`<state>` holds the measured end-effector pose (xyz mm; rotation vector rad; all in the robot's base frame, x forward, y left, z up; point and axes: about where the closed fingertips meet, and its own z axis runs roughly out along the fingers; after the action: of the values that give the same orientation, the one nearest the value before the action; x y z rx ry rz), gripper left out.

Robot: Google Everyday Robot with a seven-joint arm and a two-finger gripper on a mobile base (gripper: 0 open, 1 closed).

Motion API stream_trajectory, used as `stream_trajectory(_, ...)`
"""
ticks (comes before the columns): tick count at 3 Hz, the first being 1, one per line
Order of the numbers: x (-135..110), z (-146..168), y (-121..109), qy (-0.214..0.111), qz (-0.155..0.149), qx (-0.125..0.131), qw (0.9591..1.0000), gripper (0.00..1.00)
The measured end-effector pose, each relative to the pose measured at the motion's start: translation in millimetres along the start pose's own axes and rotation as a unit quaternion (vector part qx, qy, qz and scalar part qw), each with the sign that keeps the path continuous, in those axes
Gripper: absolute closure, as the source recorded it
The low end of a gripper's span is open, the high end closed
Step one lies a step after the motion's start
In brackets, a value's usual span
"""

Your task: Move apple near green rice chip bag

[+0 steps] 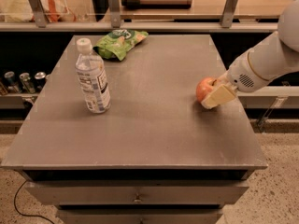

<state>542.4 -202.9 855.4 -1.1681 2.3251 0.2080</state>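
The apple (203, 87), red-orange, sits on the grey table (154, 125) near its right edge. My gripper (214, 95) reaches in from the right on a white arm and is right at the apple, with a cream part covering the apple's front right side. The green rice chip bag (119, 43) lies flat at the back edge of the table, left of centre, well away from the apple and the gripper.
A clear plastic water bottle (92, 78) with a white cap stands upright on the left half of the table, in front of the bag. A railing with metal posts (229, 6) runs behind the table. Cans (18, 80) stand on a low shelf at the left.
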Motion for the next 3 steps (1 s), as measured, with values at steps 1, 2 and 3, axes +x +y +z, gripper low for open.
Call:
stream_trajectory(1, -0.1, 5.4, 0.2, 0.002, 0.000, -0.006, 1.0000, 0.65)
stream_trajectory(2, -0.5, 7.0, 0.0, 0.004, 0.002, -0.011, 0.9999, 0.88)
stream_trajectory(3, -11.5, -8.0, -8.4, -0.008, -0.006, 0.001, 1.0000, 1.00)
